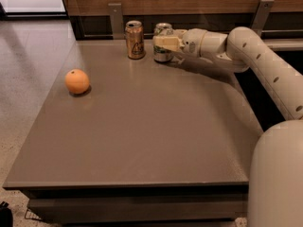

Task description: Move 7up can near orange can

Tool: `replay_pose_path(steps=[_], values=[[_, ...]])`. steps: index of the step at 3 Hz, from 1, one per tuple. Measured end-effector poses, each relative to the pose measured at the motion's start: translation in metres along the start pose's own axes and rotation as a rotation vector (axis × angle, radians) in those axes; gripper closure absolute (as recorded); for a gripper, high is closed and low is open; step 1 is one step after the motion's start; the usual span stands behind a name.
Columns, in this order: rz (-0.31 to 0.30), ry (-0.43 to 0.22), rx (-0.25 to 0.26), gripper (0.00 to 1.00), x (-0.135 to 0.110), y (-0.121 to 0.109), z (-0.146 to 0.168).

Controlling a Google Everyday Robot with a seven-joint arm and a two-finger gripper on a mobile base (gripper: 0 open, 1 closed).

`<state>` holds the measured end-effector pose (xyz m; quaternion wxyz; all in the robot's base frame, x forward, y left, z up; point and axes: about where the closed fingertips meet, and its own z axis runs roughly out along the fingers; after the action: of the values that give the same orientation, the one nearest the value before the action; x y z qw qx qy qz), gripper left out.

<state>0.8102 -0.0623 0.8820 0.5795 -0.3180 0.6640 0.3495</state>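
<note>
Cream claw (161, 42) pinching 7up can (163, 56) | beside orange can (135, 40) | lettering unreadable

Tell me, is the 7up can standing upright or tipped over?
Upright. The 7up can has its silver top up, base on the table; the hand grips it beside the orange can.
</note>
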Motion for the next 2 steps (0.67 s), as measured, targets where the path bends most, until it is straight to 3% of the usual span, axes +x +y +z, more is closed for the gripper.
replay_pose_path(steps=[2], values=[[0.002,0.000,-0.009,0.41,0.0006,0.0038,0.0060]])
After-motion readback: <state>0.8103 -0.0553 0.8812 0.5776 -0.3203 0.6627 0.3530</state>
